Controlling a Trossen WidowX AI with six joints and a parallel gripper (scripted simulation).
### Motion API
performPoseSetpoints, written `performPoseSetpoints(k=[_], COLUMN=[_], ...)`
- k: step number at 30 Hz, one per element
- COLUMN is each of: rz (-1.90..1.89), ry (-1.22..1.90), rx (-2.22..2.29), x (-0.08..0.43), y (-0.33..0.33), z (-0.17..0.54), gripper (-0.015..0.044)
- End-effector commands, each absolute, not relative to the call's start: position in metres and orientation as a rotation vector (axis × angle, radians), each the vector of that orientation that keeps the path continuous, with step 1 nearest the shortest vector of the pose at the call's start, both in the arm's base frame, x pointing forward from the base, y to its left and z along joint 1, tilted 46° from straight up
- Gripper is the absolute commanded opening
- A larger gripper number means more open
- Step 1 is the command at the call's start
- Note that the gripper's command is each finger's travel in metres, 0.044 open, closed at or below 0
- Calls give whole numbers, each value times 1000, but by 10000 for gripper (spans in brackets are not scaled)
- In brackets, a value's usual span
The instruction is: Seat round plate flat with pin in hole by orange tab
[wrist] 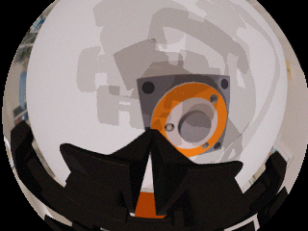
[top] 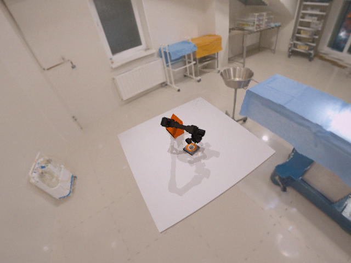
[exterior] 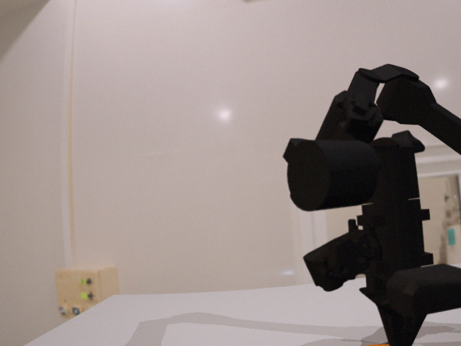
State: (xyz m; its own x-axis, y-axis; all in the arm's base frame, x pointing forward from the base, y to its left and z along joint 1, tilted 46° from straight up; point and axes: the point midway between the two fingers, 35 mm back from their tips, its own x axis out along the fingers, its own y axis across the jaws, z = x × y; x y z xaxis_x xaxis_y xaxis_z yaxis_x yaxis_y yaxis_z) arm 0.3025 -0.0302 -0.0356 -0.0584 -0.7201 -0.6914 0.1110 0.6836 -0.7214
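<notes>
The black six-joint robot arm (top: 182, 127) reaches out from an orange mounting block (top: 174, 126) over the white square desk (top: 158, 181) and bends down at the wrist above the workpiece. Its black parallel-jaw claw (wrist: 152, 154) is clenched, the two fingers pressed together to a point with nothing between them. In the wrist view the tips sit at the near-left rim of the round orange plate (wrist: 221, 115); whether they touch it cannot be told.

The plate is a flat ring threaded over a pale grey cylindrical post (wrist: 195, 122) and lies on the square dark grey base (wrist: 149, 98), which rests on the desk near its middle. Small dark holes (wrist: 214, 98) are spaced around the ring. An orange patch (wrist: 145, 202) shows low between the fingers; it may be the plate's tab, but this is unclear. The small pin is visible at the ring's inner left edge in the wrist view.

In the side view the claw (exterior: 400, 335) points straight down, with an orange sliver (exterior: 377, 344) at the picture's bottom edge beside its tip. The arm's grey shadows fall across the desk.
</notes>
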Motion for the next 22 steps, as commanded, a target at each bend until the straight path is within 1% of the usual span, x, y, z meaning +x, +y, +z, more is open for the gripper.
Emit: performPoseSetpoints(k=[1, 5, 22], rz=[-729, -730, -726], ry=[1475, 1475, 1475], rx=[-519, -520, -531], x=[306, 304, 304], y=[-15, -5, -11], z=[-22, -11, -18], gripper=[0, 0, 0])
